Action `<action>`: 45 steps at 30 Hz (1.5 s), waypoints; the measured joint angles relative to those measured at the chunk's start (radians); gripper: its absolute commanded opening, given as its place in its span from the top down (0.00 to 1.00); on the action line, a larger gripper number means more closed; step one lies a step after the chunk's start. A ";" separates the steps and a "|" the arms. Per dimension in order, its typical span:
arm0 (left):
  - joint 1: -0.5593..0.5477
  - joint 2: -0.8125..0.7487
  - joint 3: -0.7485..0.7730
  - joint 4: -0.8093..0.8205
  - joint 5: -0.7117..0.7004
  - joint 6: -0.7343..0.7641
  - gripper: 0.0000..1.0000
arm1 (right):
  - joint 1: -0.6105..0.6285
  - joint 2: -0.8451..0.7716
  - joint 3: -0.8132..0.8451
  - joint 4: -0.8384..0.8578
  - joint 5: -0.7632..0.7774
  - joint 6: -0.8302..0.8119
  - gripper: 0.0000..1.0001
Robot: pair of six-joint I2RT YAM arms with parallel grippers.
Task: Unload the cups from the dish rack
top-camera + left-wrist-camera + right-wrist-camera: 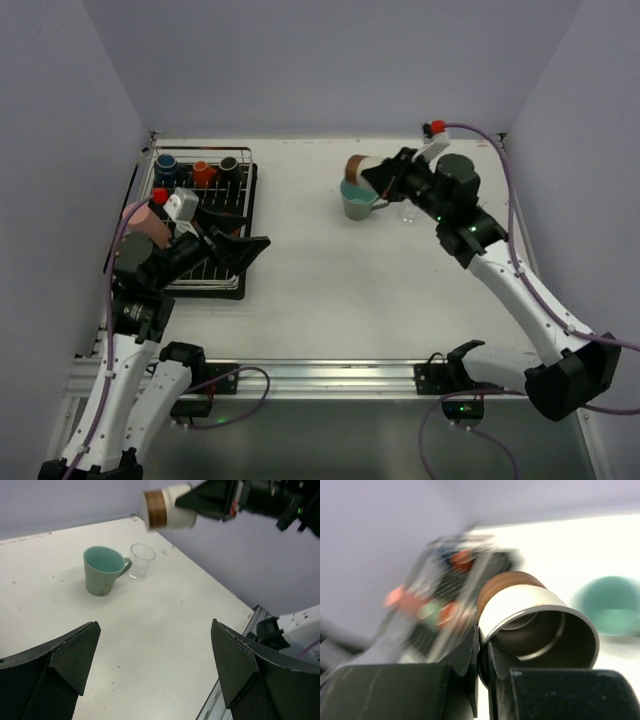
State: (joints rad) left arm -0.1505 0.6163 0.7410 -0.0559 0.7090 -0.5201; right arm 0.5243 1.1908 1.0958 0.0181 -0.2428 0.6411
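- Far-right part of the tabletop (330,300): right pincer (385,178) clamped on the rim of the metal cup (358,167), which is brown-banded and held sideways in the air above the teal mug (357,203).
- The clear glass (141,560) stands just beside that mug.
- Far-left corner: dish rack (215,272); left pincer (250,250) over its near right side, spread wide, holding nothing.
- Along the rack's far edge: blue cup (166,162), orange cup (202,172), black cup (229,165).

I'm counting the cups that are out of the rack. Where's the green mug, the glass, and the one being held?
green mug (100,582): left wrist view, its outer wall.
glass (142,562): left wrist view, its side.
held metal cup (175,516): left wrist view, its pale side.
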 measured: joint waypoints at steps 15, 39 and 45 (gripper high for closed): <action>-0.219 -0.135 -0.135 -0.202 -0.206 0.211 0.00 | -0.534 0.455 0.394 -0.559 0.454 -0.405 1.00; -0.256 -0.124 -0.135 -0.224 -0.298 0.225 0.00 | -0.556 0.781 0.450 -0.611 0.381 -0.412 0.54; -0.245 -0.106 -0.135 -0.227 -0.342 0.225 0.00 | -0.555 0.749 0.472 -0.615 0.370 -0.390 0.50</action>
State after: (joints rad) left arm -0.3950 0.5106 0.6064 -0.2829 0.3668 -0.2951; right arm -0.0311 1.9396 1.5673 -0.5964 0.1276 0.2508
